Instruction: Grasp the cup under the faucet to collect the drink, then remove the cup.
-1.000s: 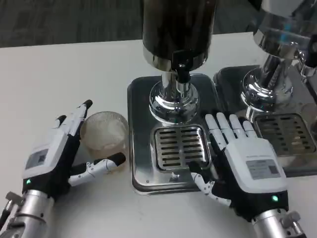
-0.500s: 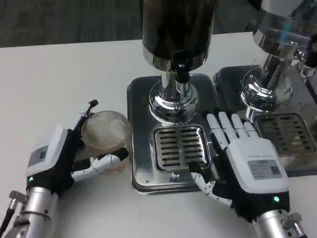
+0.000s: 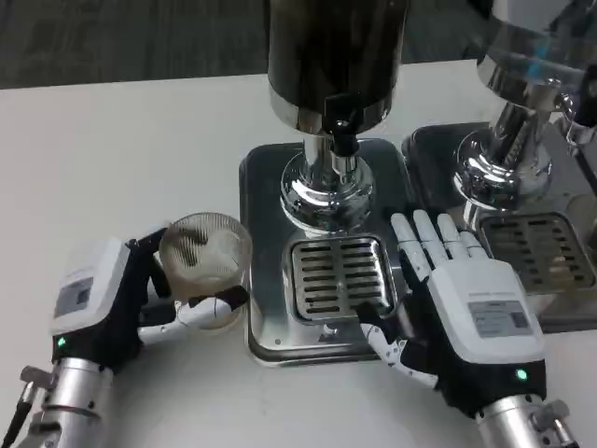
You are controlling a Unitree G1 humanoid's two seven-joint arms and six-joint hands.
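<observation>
Left hand grasps the cup beside the dispenser tray.

On the white surface (image 3: 112, 149) stands a dispenser (image 3: 334, 65) on a steel tray (image 3: 266, 187), its faucet (image 3: 342, 135) above the slotted grate (image 3: 340, 276); a second dispenser (image 3: 532, 84) stands toward the right edge. The right hand (image 3: 457, 299) hovers over the tray's right side, fingers (image 3: 424, 238) released and straight, holding nothing. The left hand (image 3: 112, 294) wraps its fingers (image 3: 210, 306) around the clear cup (image 3: 205, 266), which sits just left of the tray, not under the faucet.
</observation>
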